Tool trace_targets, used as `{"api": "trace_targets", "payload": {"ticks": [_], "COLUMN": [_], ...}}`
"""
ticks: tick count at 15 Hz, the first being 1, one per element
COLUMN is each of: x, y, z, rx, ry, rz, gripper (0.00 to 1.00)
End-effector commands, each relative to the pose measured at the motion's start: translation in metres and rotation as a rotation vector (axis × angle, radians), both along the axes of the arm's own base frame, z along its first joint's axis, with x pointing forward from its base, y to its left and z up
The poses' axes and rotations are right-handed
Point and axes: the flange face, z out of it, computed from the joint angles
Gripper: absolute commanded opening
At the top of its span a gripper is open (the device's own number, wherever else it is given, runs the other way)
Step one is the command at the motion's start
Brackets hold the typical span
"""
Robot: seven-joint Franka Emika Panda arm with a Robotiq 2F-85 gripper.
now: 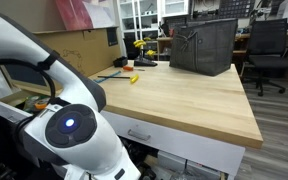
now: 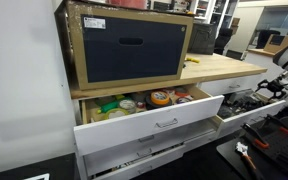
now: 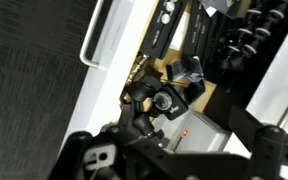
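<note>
This looks like a workshop or robotics lab rather than a home. A long table [image 1: 184,100] with a pale wooden top sits on white cabinet drawers with metal pulls. In an exterior view, one open drawer [image 2: 164,122] is crammed with rolls of tape [image 2: 160,97] and small supplies. Beside it, the tool drawer [image 2: 246,100] holds dark tools and hardware, which the wrist view also shows close up. A cardboard box and a dark storage bin [image 1: 202,47] stand on the table. A black office chair [image 1: 269,50] stands at a far desk, and cluttered shelves [image 1: 144,15] line the back. Loose tools [image 2: 252,150] lie on a black tabletop.
</note>
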Motion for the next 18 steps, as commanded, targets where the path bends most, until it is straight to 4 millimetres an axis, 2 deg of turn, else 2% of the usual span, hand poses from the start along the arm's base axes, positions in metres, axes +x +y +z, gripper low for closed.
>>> {"api": "trace_targets", "payload": {"ticks": [1, 4, 5, 12, 13, 15, 18], "x": [0.026, 0.044, 0.039, 0.005, 0.011, 0.005, 0.009], "y": [0.027, 0.040, 0.027, -0.016, -0.013, -0.019, -0.015], "z": [0.016, 0.019, 0.023, 0.047, 0.033, 0.034, 0.030], "rx": [0.017, 0.037, 0.041, 0.040, 0.025, 0.023, 0.029], "ry": [-0.055, -0.077, -0.087, -0.089, -0.079, -0.073, -0.070], "rz": [0.020, 0.032, 0.026, -0.040, -0.052, -0.061, -0.052], "gripper": [1.00, 1.00, 1.00, 1.00, 1.00, 1.00, 1.00]}}
